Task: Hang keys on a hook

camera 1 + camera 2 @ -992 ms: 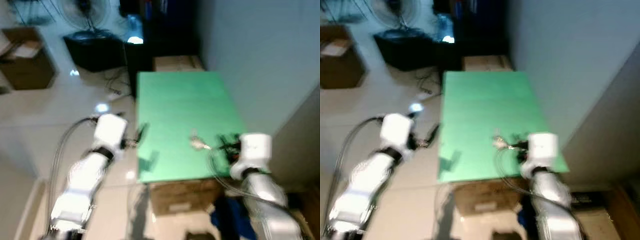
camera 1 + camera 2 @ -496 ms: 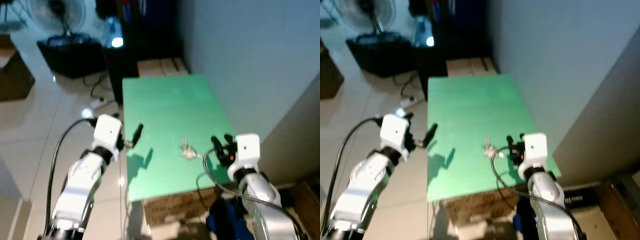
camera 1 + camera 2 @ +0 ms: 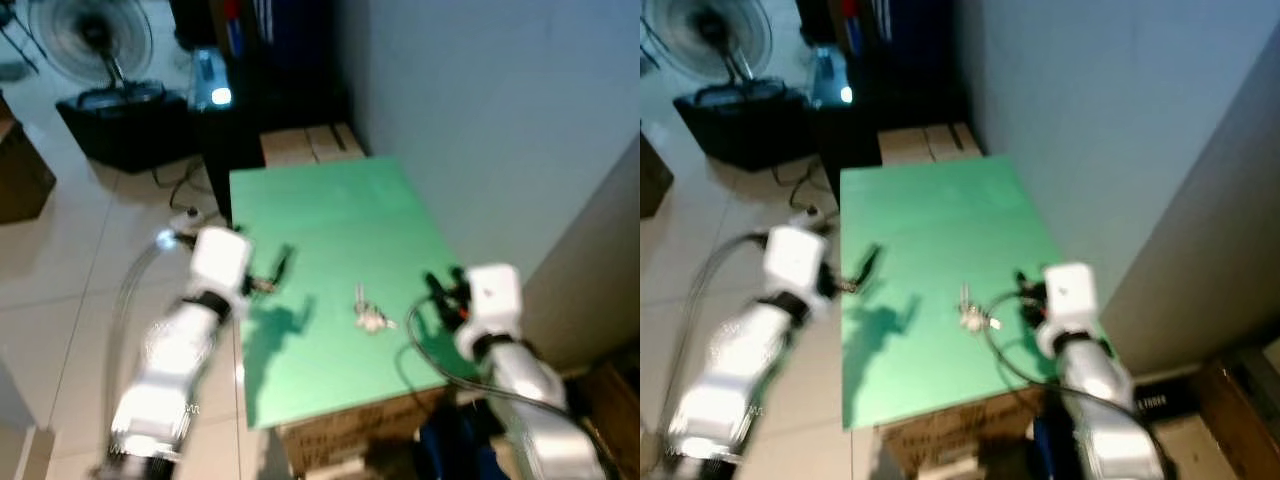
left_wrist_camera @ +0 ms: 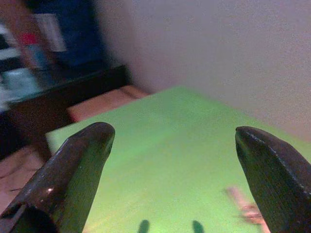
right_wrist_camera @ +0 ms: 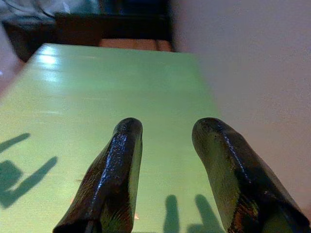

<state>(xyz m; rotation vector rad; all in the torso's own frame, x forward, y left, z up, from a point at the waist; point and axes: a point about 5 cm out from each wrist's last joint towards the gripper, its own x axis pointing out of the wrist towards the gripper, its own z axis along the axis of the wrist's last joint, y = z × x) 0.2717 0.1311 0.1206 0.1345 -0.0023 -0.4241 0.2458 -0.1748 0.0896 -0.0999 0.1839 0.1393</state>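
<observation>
Right gripper (image 3: 443, 283) hovers over the right edge of the green table (image 3: 320, 210), at about 3 o'clock on its surface, with its two black fingers (image 5: 116, 170) a narrow gap apart and nothing between them. One bunch of keys (image 3: 368, 312) lies flat on the green top, roughly at the centre and a little toward the near edge. From the right gripper the keys sit at about 9 o'clock, near but apart from the fingertips, and a dark cable loops down from that wrist beside them.

Left gripper (image 3: 281, 266) hangs over the table's left edge at about 9 o'clock, its fingers (image 4: 73, 170) spread wide and empty; the keys lie at about 4 o'clock from it, well apart. Its shadow falls on the green top just below it.

Beyond the table's far end stands one cardboard box (image 3: 308, 144), and one floor fan (image 3: 88, 30) stands at about 11 o'clock on a black box. A pale wall (image 3: 480, 100) runs along the table's right side.
</observation>
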